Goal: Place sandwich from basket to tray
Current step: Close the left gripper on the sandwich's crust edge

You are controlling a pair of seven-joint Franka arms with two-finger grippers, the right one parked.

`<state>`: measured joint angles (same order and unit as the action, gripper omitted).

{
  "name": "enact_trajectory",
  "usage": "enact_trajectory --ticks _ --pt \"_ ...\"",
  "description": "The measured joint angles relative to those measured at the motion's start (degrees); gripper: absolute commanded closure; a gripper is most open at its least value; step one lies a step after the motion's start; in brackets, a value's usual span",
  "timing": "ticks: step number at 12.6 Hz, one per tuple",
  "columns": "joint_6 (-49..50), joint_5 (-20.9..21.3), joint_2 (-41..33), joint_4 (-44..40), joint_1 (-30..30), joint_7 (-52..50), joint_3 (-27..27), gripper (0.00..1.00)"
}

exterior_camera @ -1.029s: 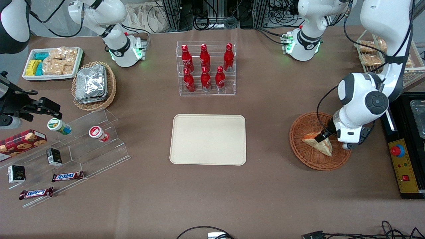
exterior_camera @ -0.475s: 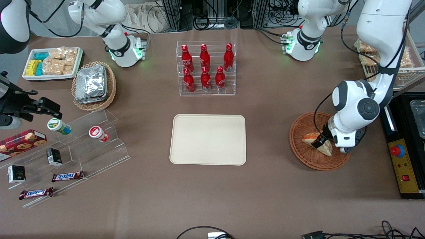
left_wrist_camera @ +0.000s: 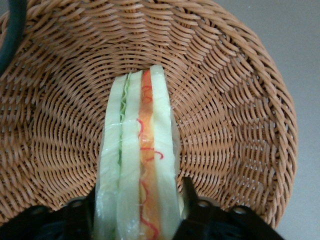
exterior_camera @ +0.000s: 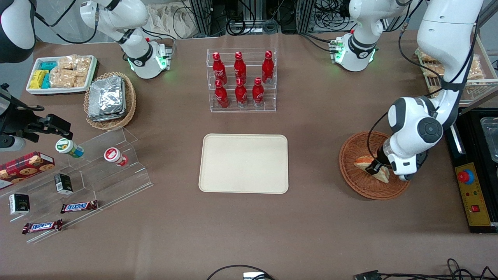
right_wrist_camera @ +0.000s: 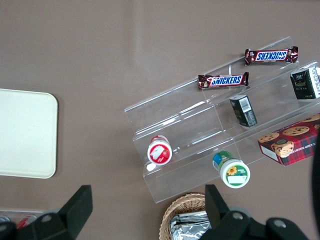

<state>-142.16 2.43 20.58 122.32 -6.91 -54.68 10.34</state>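
Between the fingers: sandwich, standing on edge in the basket, bread faces toward the pads.
Gripper: down inside the basket, its fingers set narrowly against both bread faces; whether they already press firmly cannot be told.
Handling: probably light, soft and easily crushed; the clear wrap looks slippery.
Hold: across the flat bread faces near mid-wedge, gently.
Destination: tray, well apart from the gripper, toward the parked arm's end.
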Motion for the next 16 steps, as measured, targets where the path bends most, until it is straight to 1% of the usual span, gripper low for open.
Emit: enact_trajectory --ticks 9,11,13,16 --pt "0.3 0.0 0.0 -1.4 0.0 -0.1 0.0 1.00" --pt "4.3 0.0 0.0 -3.8 0.0 -0.1 0.1 1.00" --pt "11.0 0.0 0.0 -8.3 0.1 -0.1 0.2 1.00" --pt "17.8 0.2 -0.1 -14.6 0.2 -0.1 0.4 1.00"
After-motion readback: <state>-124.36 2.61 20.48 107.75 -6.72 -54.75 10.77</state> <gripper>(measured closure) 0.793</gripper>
